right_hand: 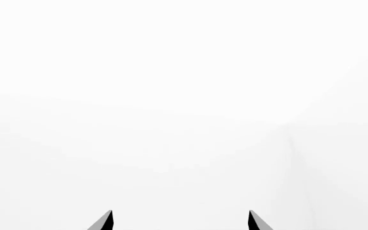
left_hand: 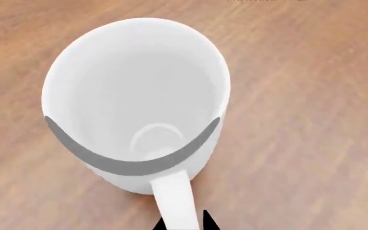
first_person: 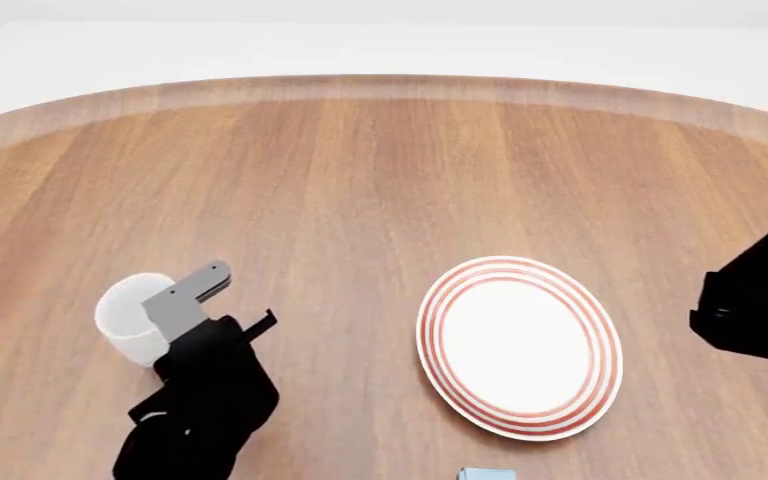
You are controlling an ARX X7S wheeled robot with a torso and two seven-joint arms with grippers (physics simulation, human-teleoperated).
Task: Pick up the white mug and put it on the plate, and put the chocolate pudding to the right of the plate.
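partly hidden white mug [first_person: 128,318] | left pincer [left_hand: 182,224] clamps handle | right pincer [right_hand: 180,221] apart

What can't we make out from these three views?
- Chocolate pudding: head view, only a light blue sliver; bottom edge cuts off the rest.
- Left end effector: left wrist view, only tips beside the white mug's handle, cut by the edge; head view, the arm hides the grip. Closure unclear.
- Right end effector: right wrist view, tips apart against blank white; nothing else visible.
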